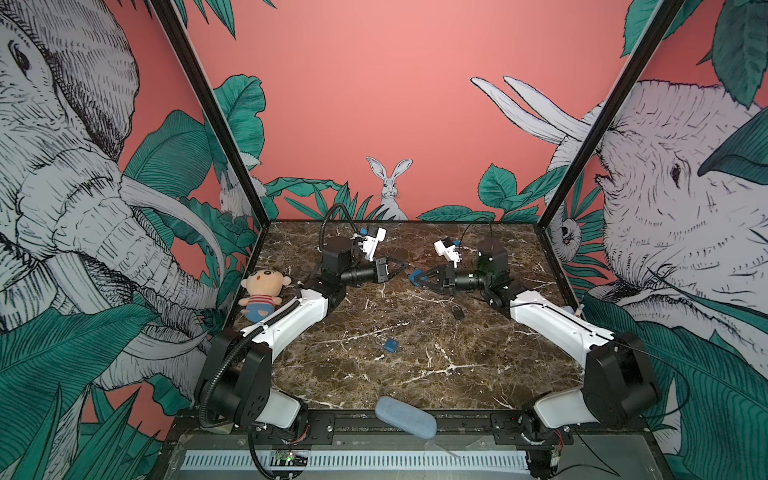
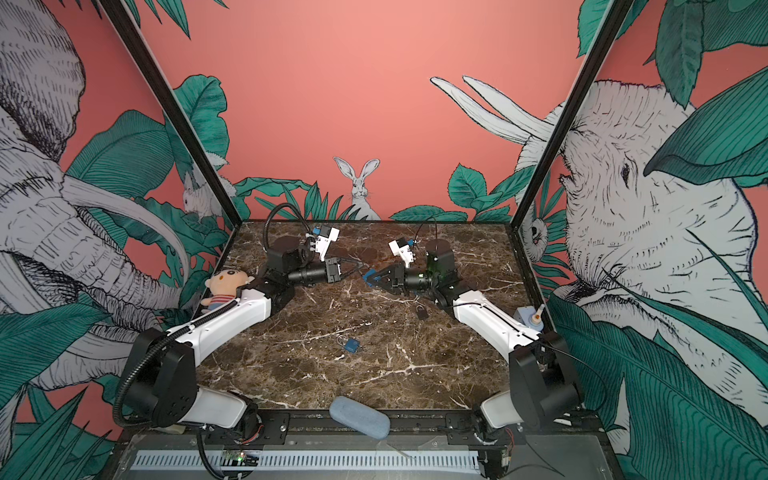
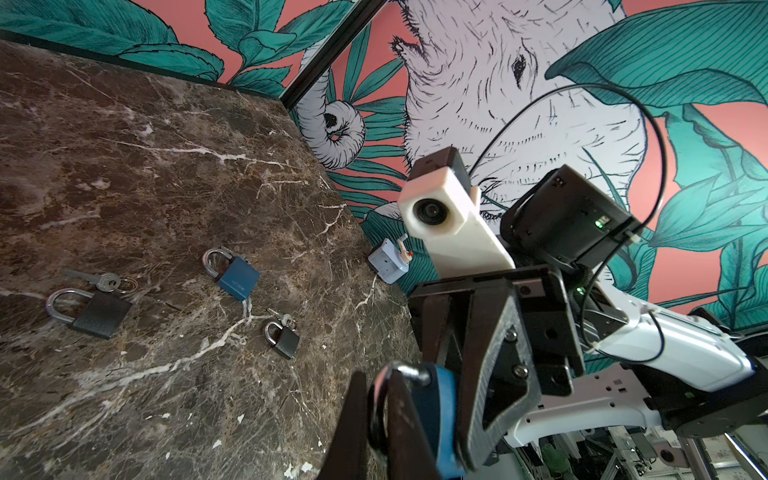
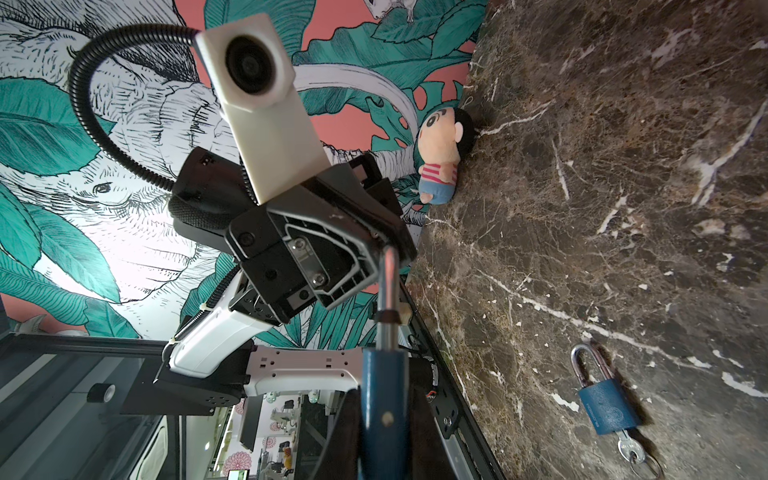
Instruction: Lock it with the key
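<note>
Step in hand, as judged: closing the lock. Right gripper [image 1: 420,279] pinches the blue rectangular padlock body [image 4: 384,399] above the brown marble table [image 1: 415,370]. Left gripper [image 1: 402,269] clamps its steel shackle [image 4: 389,282]. Keyway hidden, apparently keyless. Next: seat shackle squarely, then fetch key.

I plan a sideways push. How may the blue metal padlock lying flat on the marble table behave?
The blue metal padlock lies flat, so it probably slides rather than rolls. Its steel shackle looks rigid. The silver key in its base may trail.
</note>
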